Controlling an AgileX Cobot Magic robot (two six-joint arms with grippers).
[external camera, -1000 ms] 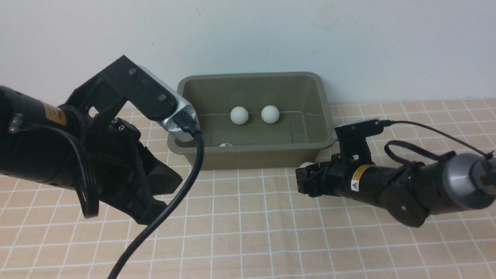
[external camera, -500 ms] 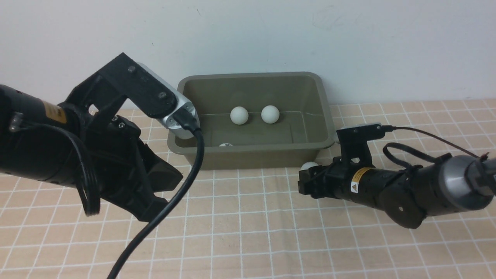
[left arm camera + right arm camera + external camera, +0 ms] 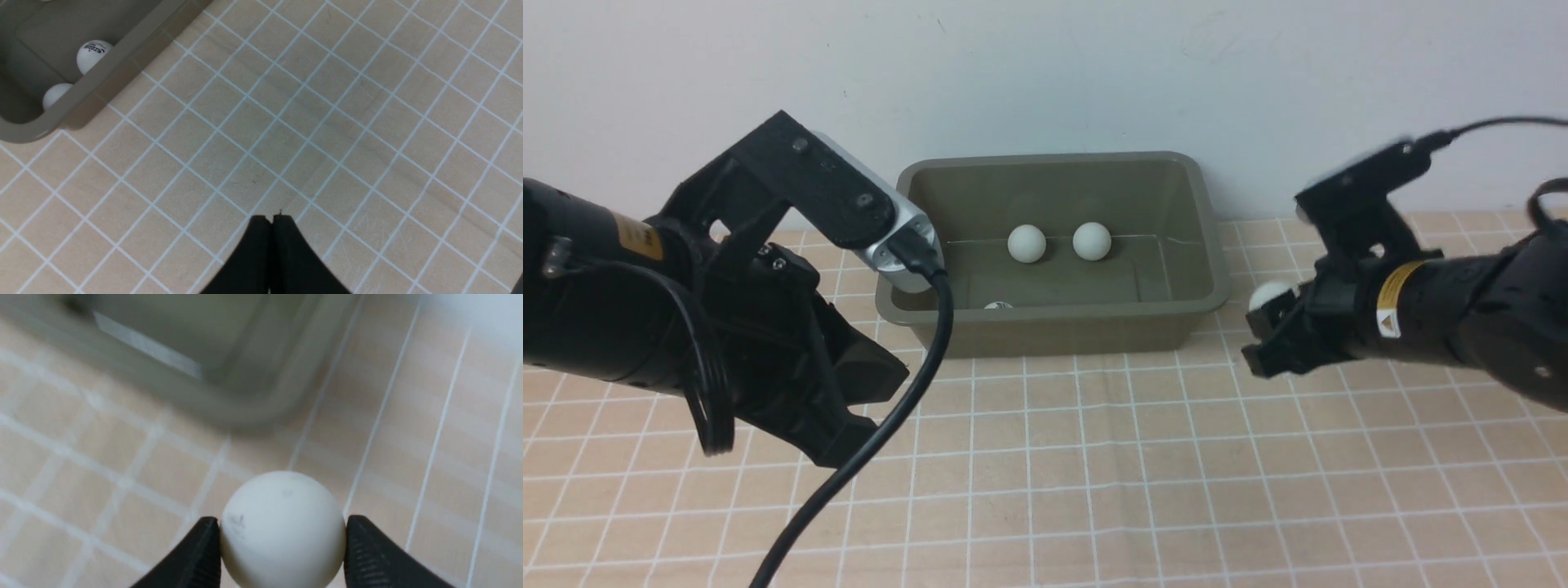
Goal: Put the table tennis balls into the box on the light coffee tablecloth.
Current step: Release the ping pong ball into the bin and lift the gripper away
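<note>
Three table tennis balls show inside the box from the front, two by its far wall and one peeking over the near rim. I have my right gripper clamped on another ball, up above the light coffee tablecloth just beside the box's right end. My left gripper hangs over the cloth, jaws pressed together, empty.

Back wall: plain, pale grey-white, matte, spanning the full width of the front view. Short dark scratch high up, left of centre. Faint smudge further right. Lighting even and diffuse, slightly dimmer towards the wall's left end.
</note>
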